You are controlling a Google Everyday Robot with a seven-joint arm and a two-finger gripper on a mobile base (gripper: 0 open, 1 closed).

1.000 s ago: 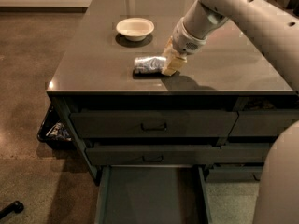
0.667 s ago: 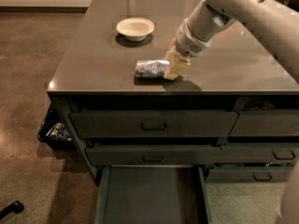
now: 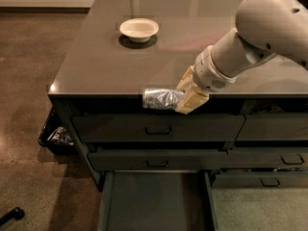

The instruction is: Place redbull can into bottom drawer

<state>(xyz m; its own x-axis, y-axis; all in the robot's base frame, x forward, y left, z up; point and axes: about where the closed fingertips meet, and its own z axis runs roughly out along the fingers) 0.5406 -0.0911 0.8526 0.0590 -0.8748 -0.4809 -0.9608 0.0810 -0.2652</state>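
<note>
The redbull can (image 3: 160, 98) is a slim silver-and-blue can lying sideways. My gripper (image 3: 187, 94) is shut on its right end and holds it in the air just past the counter's front edge, above the drawer fronts. The bottom drawer (image 3: 156, 203) is pulled open below, dark grey-green with a bare flat floor, almost straight under the can. My white arm reaches in from the upper right.
A white bowl (image 3: 139, 29) sits on the dark countertop (image 3: 96, 66) at the back left. Two handled drawer fronts (image 3: 159, 129) lie between the can and the open drawer. Narrower drawers (image 3: 269, 129) stand to the right. A black crate (image 3: 53, 134) sits on the floor at left.
The can was lying on the countertop with my gripper at its right end. Now it is carried forward past the counter's front edge, over the open drawer.
</note>
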